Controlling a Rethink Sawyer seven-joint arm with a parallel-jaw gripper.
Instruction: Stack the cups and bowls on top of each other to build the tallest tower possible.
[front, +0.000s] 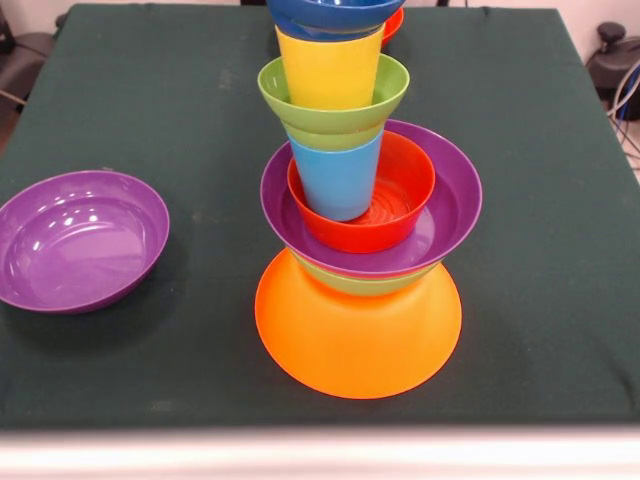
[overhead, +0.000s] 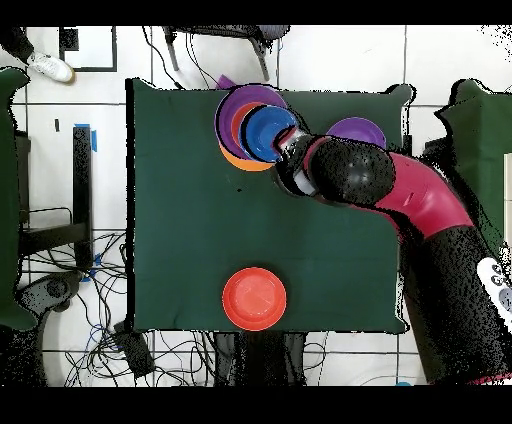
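Glossy upturned orange bowl (front: 357, 340) | nested tower (front: 350, 180) | round purple bowl (front: 78, 240) apart

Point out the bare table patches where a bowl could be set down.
Bare cloth lies between the tower and the red-orange bowl, and along the table side beyond both. Crowded: the arm reaches to the tower, covering the lone purple bowl.

The arm (overhead: 400, 190) reaches beside the tower (overhead: 255, 130); a red-orange bowl (overhead: 254, 299) sits well apart.

Robotics lab: cloth-covered table (overhead: 180, 200), loose cables (overhead: 110, 330), tiled floor (overhead: 340, 60).
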